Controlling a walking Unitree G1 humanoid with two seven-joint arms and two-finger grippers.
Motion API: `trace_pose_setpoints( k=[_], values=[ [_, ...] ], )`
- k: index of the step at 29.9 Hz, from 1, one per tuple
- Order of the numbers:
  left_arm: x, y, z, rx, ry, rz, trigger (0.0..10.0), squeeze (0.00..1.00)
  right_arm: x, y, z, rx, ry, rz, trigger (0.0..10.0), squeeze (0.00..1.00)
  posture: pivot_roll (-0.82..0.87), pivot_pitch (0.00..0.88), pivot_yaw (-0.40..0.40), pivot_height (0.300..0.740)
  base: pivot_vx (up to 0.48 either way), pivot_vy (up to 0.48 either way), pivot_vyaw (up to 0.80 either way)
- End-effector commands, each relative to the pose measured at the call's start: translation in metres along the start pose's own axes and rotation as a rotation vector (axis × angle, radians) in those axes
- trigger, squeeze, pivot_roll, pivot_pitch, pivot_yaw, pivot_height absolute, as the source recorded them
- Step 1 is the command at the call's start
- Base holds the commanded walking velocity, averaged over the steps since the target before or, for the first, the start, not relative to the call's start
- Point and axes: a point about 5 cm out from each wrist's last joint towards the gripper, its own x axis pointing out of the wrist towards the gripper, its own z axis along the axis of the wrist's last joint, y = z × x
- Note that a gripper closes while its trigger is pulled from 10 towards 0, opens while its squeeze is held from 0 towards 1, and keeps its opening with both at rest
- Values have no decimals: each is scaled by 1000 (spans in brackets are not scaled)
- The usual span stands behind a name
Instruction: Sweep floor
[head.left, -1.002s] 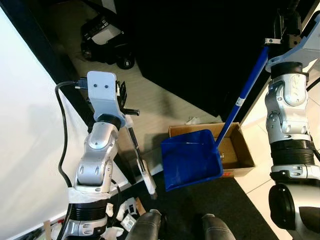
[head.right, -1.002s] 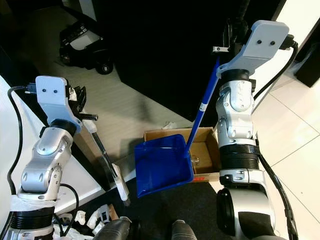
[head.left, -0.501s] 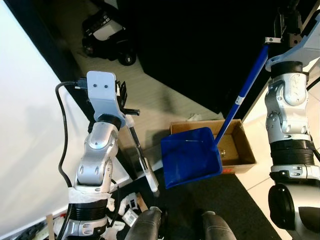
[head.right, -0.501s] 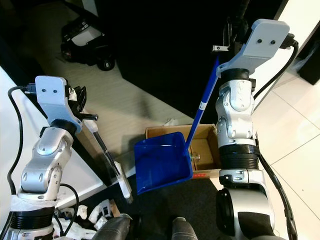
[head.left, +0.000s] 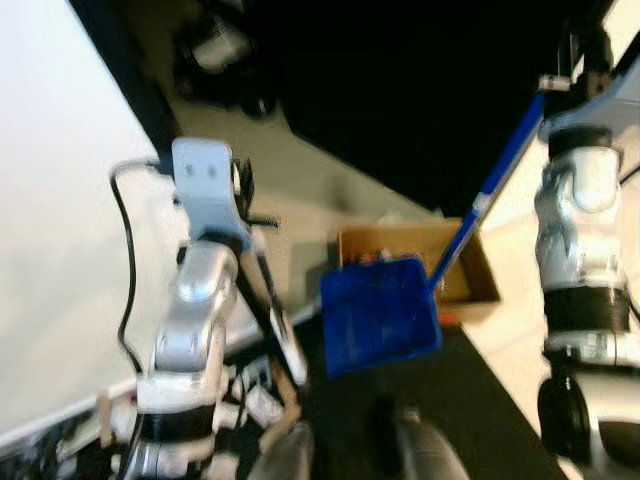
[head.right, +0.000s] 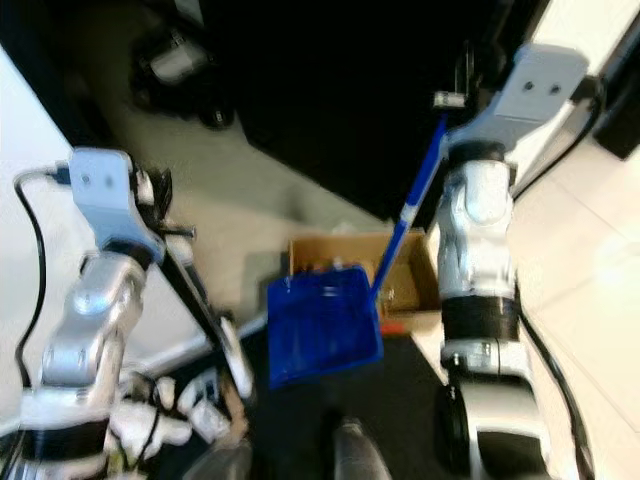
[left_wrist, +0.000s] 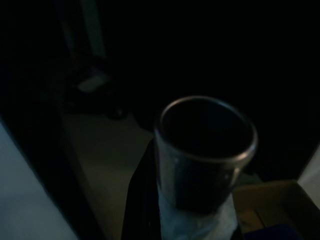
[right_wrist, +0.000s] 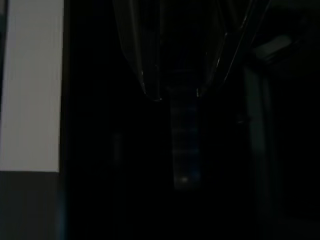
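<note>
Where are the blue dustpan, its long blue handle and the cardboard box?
blue dustpan (head.left: 380, 315), left eye view, middle of the pan.
long blue handle (head.right: 413, 205), right eye view, mid-shaft.
cardboard box (head.left: 472, 280), left eye view, inner floor.

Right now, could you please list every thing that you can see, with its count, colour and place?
Dustpan: one, blue, hanging in front of the robot on a long blue handle, near the box.
Cardboard box: one, brown, open, on the floor behind the dustpan.
Broom stick: one, dark with a pale section, slanting down from the left gripper toward the floor.
Wheeled machine: one, black and white, blurred, on the floor far ahead to the left.
Scraps: several, white, on the floor by the robot's left side.
Mat: one, black, under the robot.
Left gripper: holds the broom stick.
Right gripper: raised high, at the top of the dustpan handle.
</note>
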Motion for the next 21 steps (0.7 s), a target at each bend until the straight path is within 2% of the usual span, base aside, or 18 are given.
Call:
trace_pose_setpoints(
  k=[1, 11, 21],
  values=[
    [0, -1, 4, 2, -20, 1, 10000, 0, 3, -2, 10, 10, -43, -12, 10000, 0, 51, 90, 28, 740, -330, 0, 0],
    [-1, 0, 4, 2, -17, 3, 10000, 0, 3, -2, 9, 11, -41, -11, 10000, 0, 51, 90, 28, 740, -323, 0, 0],
    [-1, 0, 2, 5, -7, 5, 10000, 0, 2, -2, 9, 9, -37, -10, 10000, 0, 52, 91, 28, 740, 0, 0, 0]
  ],
)
